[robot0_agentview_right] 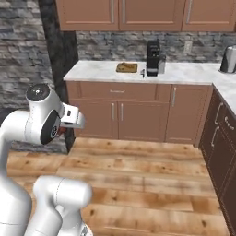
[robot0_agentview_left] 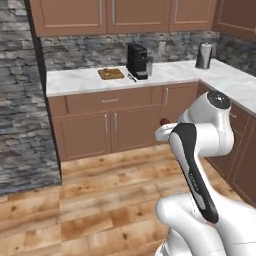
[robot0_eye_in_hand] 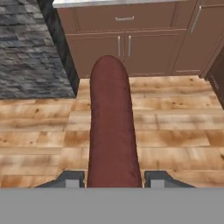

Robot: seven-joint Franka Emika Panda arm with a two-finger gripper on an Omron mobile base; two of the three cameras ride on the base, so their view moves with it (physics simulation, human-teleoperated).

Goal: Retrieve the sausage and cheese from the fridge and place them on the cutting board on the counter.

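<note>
My gripper [robot0_eye_in_hand: 111, 177] is shut on the sausage [robot0_eye_in_hand: 111, 127], a dark red cylinder that sticks out forward between the two fingertips [robot0_eye_in_hand: 72, 178] over the wooden floor. In the left base view the sausage's red tip [robot0_agentview_left: 164, 121] peeks out beside the white hand, at mid-height in front of the lower cabinets. The cutting board [robot0_agentview_left: 111, 73] [robot0_agentview_right: 126, 67] lies on the white marble counter [robot0_agentview_left: 75, 80] [robot0_agentview_right: 92, 71], well ahead of the hand and higher up. The fridge is out of view.
A black coffee machine [robot0_agentview_left: 138, 61] [robot0_agentview_right: 153, 57] stands just right of the board, and a silver kettle [robot0_agentview_left: 203, 55] [robot0_agentview_right: 228, 60] stands in the counter's corner. Brown cabinets run below the counter and along the right side. A stone wall [robot0_agentview_left: 20, 100] closes the left.
</note>
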